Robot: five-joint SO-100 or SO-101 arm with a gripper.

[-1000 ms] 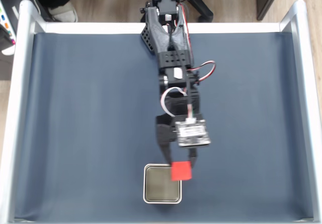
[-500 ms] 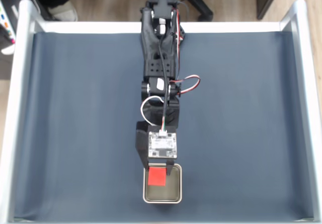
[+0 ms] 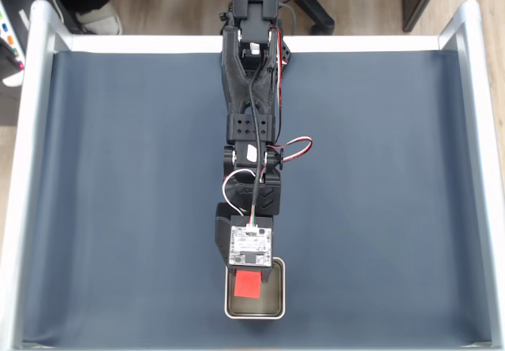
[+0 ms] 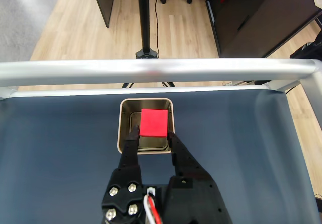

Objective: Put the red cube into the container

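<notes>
Two fingers (image 4: 152, 132) clenched on the red cube (image 4: 154, 123), above the container (image 4: 121, 128).

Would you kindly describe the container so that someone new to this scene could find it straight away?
In the fixed view, follow the black arm down the dark blue mat to its tool, which holds the red cube. Right beneath sits the container: a small square tin, the only shiny silver-rimmed thing on the mat.
</notes>
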